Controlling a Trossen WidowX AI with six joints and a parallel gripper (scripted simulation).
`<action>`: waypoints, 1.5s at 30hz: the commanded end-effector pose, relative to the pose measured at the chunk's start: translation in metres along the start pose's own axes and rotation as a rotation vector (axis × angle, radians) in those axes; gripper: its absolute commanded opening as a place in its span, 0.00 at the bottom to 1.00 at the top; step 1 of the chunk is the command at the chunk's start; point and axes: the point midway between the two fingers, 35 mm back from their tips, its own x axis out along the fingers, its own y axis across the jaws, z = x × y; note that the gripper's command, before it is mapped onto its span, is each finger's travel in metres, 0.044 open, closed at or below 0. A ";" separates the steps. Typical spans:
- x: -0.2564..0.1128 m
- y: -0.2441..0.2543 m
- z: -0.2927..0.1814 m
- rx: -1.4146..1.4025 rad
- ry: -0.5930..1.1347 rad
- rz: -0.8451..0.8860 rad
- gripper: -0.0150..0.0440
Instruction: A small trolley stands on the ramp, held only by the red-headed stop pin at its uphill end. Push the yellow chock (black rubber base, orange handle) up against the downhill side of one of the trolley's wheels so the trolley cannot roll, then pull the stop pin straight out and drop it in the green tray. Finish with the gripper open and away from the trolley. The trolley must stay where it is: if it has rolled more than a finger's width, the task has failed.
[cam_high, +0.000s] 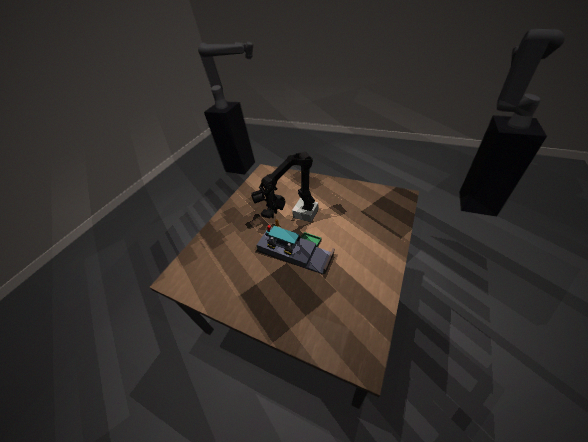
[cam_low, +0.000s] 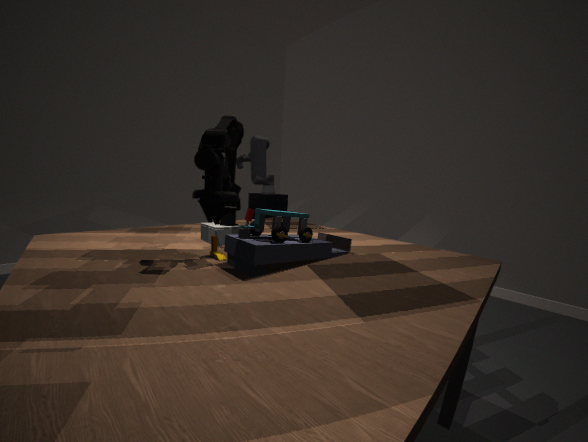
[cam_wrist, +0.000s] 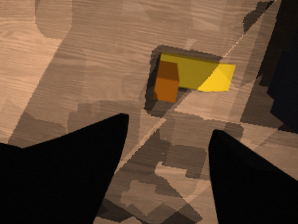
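The yellow chock (cam_low: 218, 256) (cam_wrist: 205, 77) lies on the table beside the ramp's uphill end; its orange handle (cam_high: 277, 223) (cam_low: 214, 244) (cam_wrist: 167, 85) stands up. My gripper (cam_high: 268, 215) (cam_wrist: 169, 131) is open and empty, above the table near the chock. In the wrist view the chock lies beyond the fingertips. The teal trolley (cam_high: 283, 234) (cam_low: 282, 213) stands on the grey-blue ramp (cam_high: 306, 256) (cam_low: 292, 254). The red head of the stop pin (cam_high: 269, 228) (cam_low: 249, 214) shows at its uphill end. The green tray (cam_high: 312, 240) lies behind the ramp. The black base of the chock is hard to see.
The ramp has a raised lip (cam_high: 330, 260) (cam_low: 335, 242) at its low end. A dark edge, apparently the ramp's, shows at the right of the wrist view. My arm's white base (cam_high: 305, 210) (cam_low: 212, 233) stands behind the ramp. Two grey arms on black pedestals (cam_high: 231, 140) (cam_high: 500, 170) stand off the table.
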 end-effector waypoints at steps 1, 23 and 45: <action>0.014 0.002 0.003 0.007 -0.016 0.009 0.58; 0.046 0.003 0.004 0.007 -0.017 0.009 0.58; 0.057 0.004 0.005 0.007 -0.017 0.009 0.58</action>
